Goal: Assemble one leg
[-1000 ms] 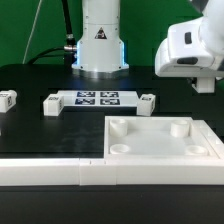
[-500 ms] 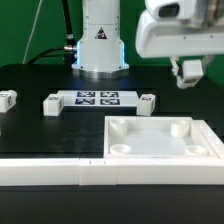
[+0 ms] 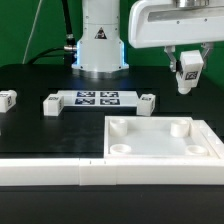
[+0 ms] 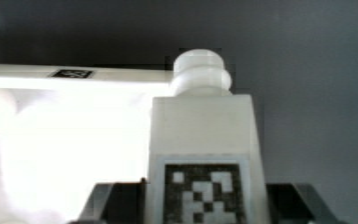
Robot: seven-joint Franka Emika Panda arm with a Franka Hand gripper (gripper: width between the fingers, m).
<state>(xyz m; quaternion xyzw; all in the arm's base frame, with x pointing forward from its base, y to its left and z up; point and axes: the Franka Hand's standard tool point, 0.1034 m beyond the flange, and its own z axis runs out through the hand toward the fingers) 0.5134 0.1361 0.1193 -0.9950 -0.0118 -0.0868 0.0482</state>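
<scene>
Exterior view is bright and flat. The light seems to come from overhead, with just soft shadows inside the sockets of the white square piece (image 3: 155,140) below the jaws. The black table (image 3: 30,130) is matte, no real glare. Wrist view is way softer: the leg (image 4: 202,130) between the jaws is blurry, its tag smeared, and the whites beside it are blown out. Both views are pretty low-res.
</scene>
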